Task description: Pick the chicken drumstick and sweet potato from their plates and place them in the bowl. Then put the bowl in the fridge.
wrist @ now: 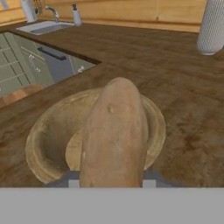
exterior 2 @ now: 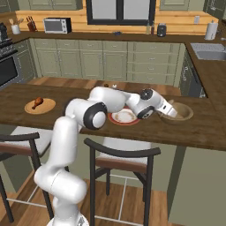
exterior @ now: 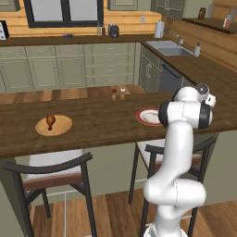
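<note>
My gripper is shut on the sweet potato, a tan elongated lump held just above the wooden bowl. In the right base view the gripper hangs over the bowl on the right of the counter. The white plate with a red rim lies bare beside the arm. Far left, the chicken drumstick rests on the flat wooden plate. The fridge is out of view.
Two dark chairs stand at the counter's near edge. Two small shakers sit at its far edge. A pale ribbed cylinder stands beyond the bowl. The sink is on the back right counter.
</note>
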